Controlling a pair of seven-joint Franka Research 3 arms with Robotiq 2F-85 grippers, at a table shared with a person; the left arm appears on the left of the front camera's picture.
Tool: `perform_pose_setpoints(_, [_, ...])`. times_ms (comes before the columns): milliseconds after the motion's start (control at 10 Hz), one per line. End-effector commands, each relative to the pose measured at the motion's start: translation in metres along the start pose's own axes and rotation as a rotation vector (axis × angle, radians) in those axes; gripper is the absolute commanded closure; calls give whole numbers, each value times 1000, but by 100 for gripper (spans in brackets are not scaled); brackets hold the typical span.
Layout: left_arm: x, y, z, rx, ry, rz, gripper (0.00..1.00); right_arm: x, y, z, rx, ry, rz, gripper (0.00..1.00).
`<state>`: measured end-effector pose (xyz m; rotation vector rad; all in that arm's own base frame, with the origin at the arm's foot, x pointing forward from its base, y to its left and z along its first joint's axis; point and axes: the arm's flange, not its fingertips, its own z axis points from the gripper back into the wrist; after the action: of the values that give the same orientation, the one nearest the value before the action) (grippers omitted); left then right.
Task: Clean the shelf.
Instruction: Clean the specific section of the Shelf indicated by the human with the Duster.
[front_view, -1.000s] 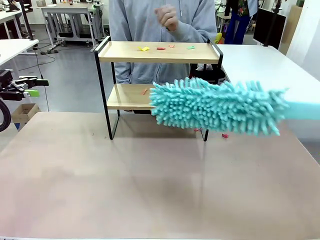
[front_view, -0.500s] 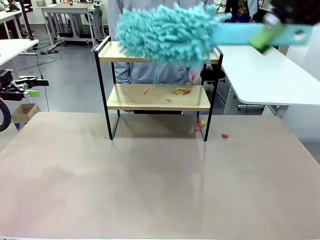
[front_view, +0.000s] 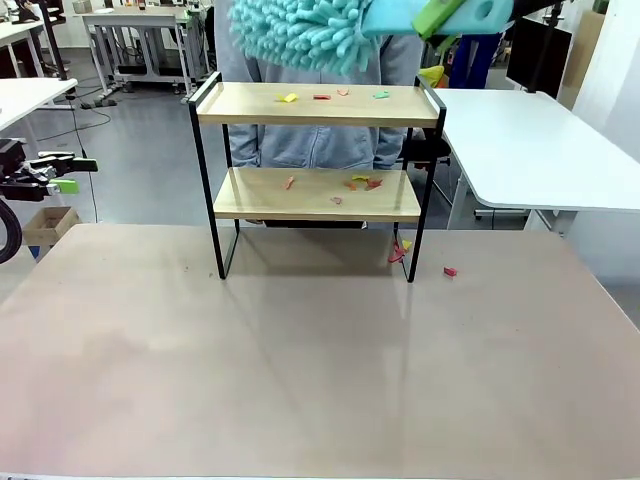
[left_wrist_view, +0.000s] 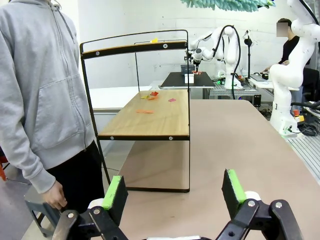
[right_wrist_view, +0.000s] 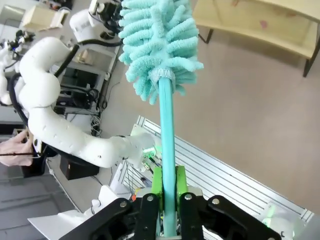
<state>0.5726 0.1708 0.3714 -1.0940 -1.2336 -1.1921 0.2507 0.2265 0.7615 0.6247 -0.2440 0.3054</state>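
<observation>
The shelf stands at the far middle of the table, two wooden boards in a black frame. Small coloured scraps lie on its top board, and more scraps on the lower board. A teal fluffy duster hovers above the top board, its handle held in my shut right gripper. In the right wrist view the gripper clamps the duster handle, with the shelf beyond the head. My left gripper stays at the far left, open and empty, facing the shelf.
A person in a grey hoodie stands right behind the shelf. A few scraps lie on the brown table by the shelf's right leg. A white table stands to the right.
The duster swung from in front of the lower board, up past the top board, to above the shelf. The person's raised hand dropped out of sight. My left arm stayed still.
</observation>
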Motion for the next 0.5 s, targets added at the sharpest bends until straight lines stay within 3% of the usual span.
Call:
perform_pose_setpoints(0, [3,-1,0,1,-1,-7,0,-9,-3,7,-9,10,19,87])
perform_pose_setpoints(300, [3,-1,0,1,-1,-7,0,-7,1,4,-7,15,10,87])
perform_pose_setpoints(400, [3,-1,0,1,-1,-7,0,21,28,-10,-27,-61,-55,87])
